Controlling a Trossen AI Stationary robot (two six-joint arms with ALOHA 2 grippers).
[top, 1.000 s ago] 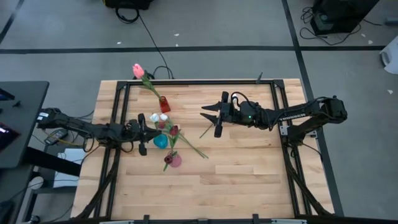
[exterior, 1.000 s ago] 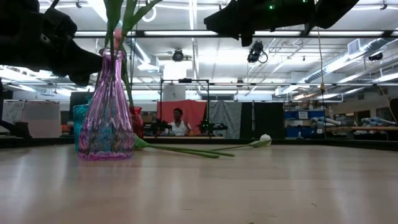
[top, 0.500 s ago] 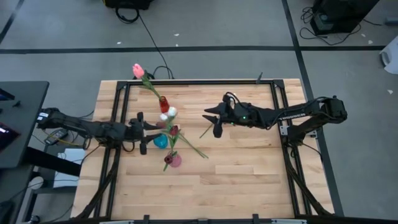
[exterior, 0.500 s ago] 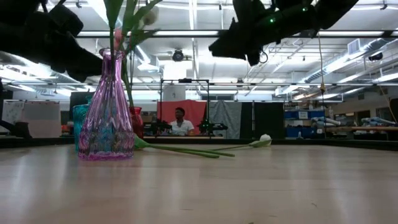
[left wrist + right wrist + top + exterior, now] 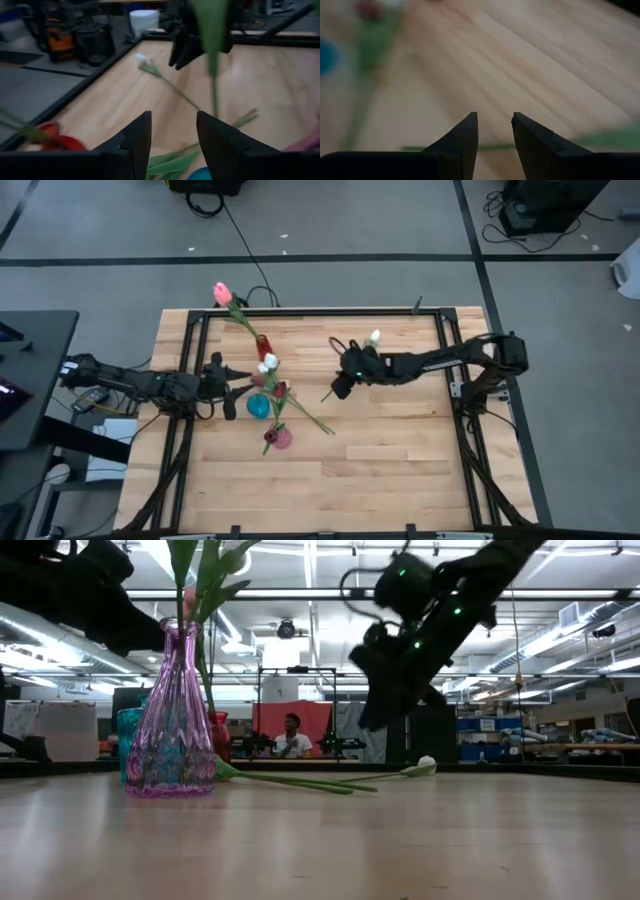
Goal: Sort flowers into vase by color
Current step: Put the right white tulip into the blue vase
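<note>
Three small vases stand left of the table's middle: a red vase (image 5: 263,346), a blue vase (image 5: 258,407) and a pink vase (image 5: 281,437). A pink tulip (image 5: 222,293) leans out of the red one. A white tulip (image 5: 268,363) and dark red tulips (image 5: 280,390) stand among the vases. Another white tulip (image 5: 374,336) lies flat on the table, and its stem (image 5: 175,91) runs toward the vases. My right gripper (image 5: 340,388) is open and points down just above that stem. My left gripper (image 5: 236,383) is open, left of the vases, with nothing between its fingers.
A loose green stem (image 5: 312,418) lies on the boards right of the blue vase. The black frame rail (image 5: 300,310) runs along the table's far edge. Bare boards (image 5: 400,470) fill the near right half. A person (image 5: 291,736) sits far behind the table.
My right gripper has tipped from level to pointing down and has dropped toward the lying white tulip's stem, uncovering its head. My left gripper has shifted a little toward the table's far edge. The white tulip it was beside stays standing among the vases.
</note>
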